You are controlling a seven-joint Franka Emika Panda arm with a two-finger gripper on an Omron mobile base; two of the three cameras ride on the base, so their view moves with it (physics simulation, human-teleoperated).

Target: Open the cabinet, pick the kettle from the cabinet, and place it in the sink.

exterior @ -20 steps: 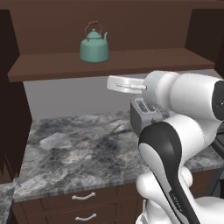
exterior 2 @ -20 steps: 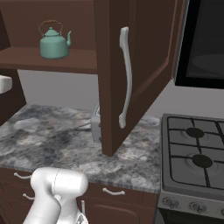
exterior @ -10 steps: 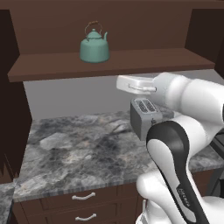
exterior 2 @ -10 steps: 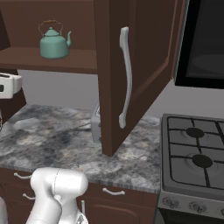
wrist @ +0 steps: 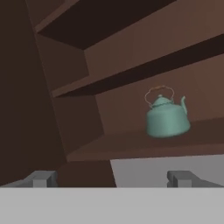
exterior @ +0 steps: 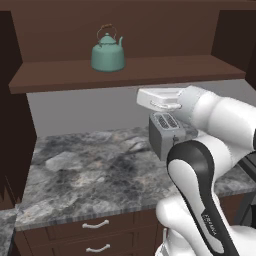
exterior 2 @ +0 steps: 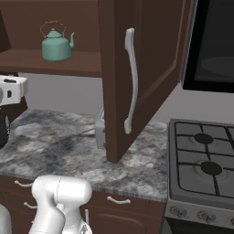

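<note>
Above the wide-apart jaws, seemingly well beyond: kettle (wrist: 167, 117)

White robot arm's hand with its two-finger gripper (wrist: 109, 178) has swung rightward below the dark brown wooden cabinet (exterior: 125, 72) shelf, entering the right base view at its left edge.

place: home kitchen, rendered not real
cabinets: dark brown wall cabinet (exterior 2: 151, 55) with a long silver bar handle (exterior 2: 131, 82), door hanging open
counter: grey marbled stone counter (exterior: 90, 175), drawers (exterior: 95, 230) underneath
appliances: gas stove (exterior 2: 203, 160), grey toaster (exterior: 162, 132)
shelf stuff: teal kettle (exterior: 108, 51) sitting on the shelf
</note>
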